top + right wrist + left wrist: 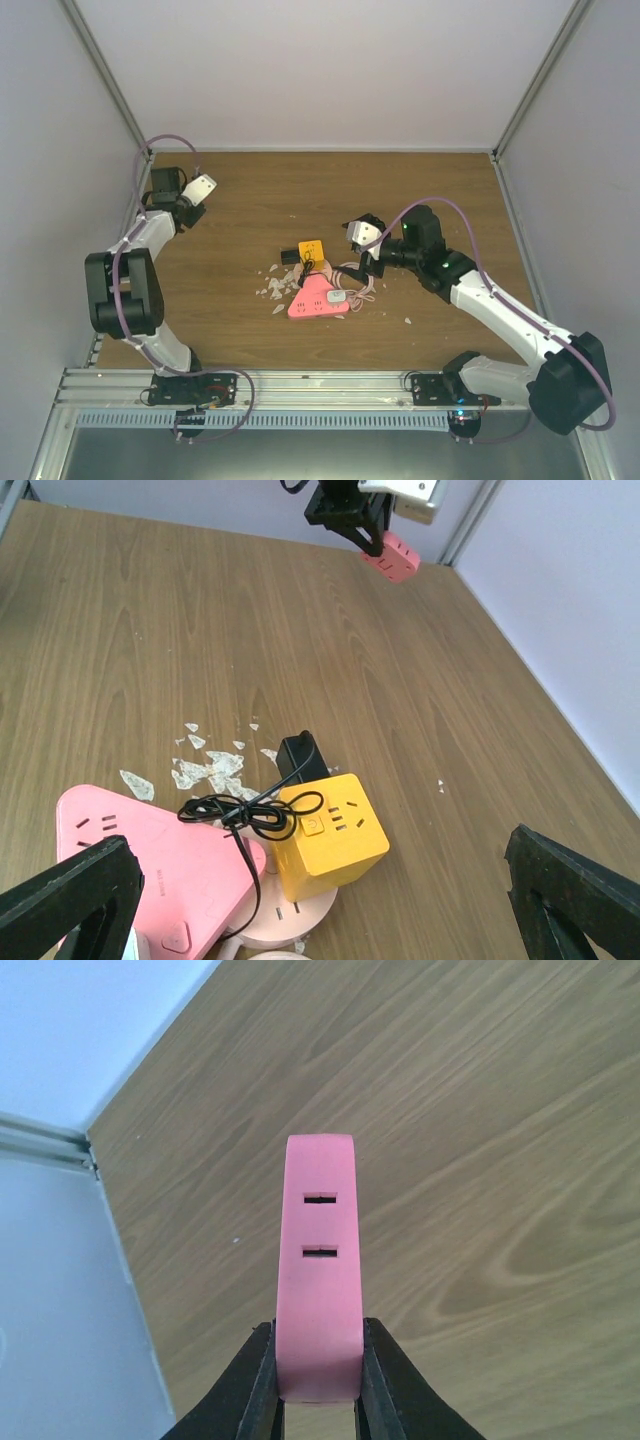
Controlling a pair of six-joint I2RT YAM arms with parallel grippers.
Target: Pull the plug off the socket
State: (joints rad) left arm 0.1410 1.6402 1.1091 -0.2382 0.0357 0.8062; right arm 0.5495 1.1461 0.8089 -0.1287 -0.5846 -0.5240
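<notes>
Now, your right tool [320,905] hangs spread wide over the yellow cube socket [330,830] in the middle of the table [450,200]; the black plug [300,755] sits in its far side. The plug looks rigid, light and smooth: take it by its flat sides, and expect the cube may lift too. Your left tool [318,1365] pinches a pink socket block [320,1250], well apart.

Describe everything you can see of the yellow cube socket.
The yellow cube socket looks like glossy plastic with rounded edges. Its upward face carries slot holes and a small square button. It sits tilted in the clutter on the table, resting on a pale pink round piece beside the pink triangular power strip. A black plug is seated against its far side, apparently plugged in, and a thin black cable loops in a tangle against its left edge.
</notes>
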